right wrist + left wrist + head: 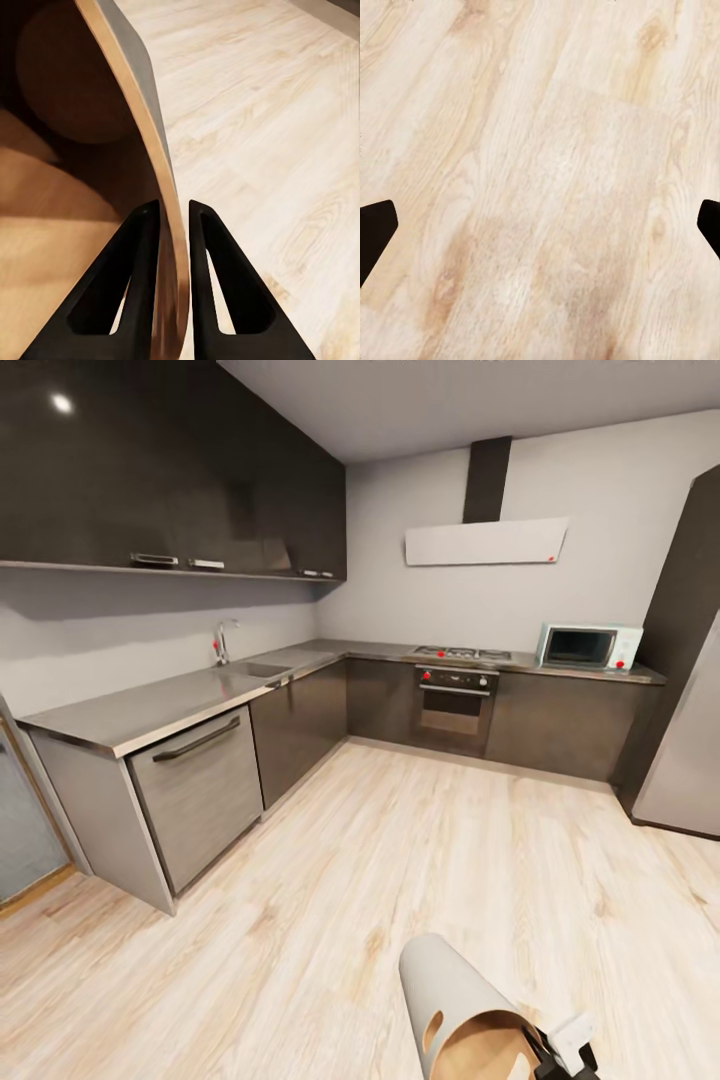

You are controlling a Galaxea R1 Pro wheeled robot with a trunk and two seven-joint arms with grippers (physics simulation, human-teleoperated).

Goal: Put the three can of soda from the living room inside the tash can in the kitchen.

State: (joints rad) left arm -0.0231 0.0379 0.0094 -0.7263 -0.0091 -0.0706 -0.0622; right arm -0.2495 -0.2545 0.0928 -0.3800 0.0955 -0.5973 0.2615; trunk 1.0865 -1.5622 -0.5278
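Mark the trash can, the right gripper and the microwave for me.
trash can [440, 985]: head view, on its grey outer wall, bin tilted.
right gripper [174, 225]: right wrist view, between fingertips clamped on the bin's rim.
microwave [588, 647]: head view, on its dark door, on the counter.

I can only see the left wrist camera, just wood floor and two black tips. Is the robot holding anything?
Observer: Yes. The right gripper is pinching the wall of the tash can, one finger inside, one outside.
Operator: Is the bin standing up?
Observer: No, in the head view it is tilted, its open mouth pointing down toward the robot.
Operator: Are there soda cans in it?
Observer: I can't tell; the right wrist view shows a brown inner wall and shadow, no cans visible.
Operator: Which room is this?
Observer: The kitchen, with an oven and a white microwave on the countertop.
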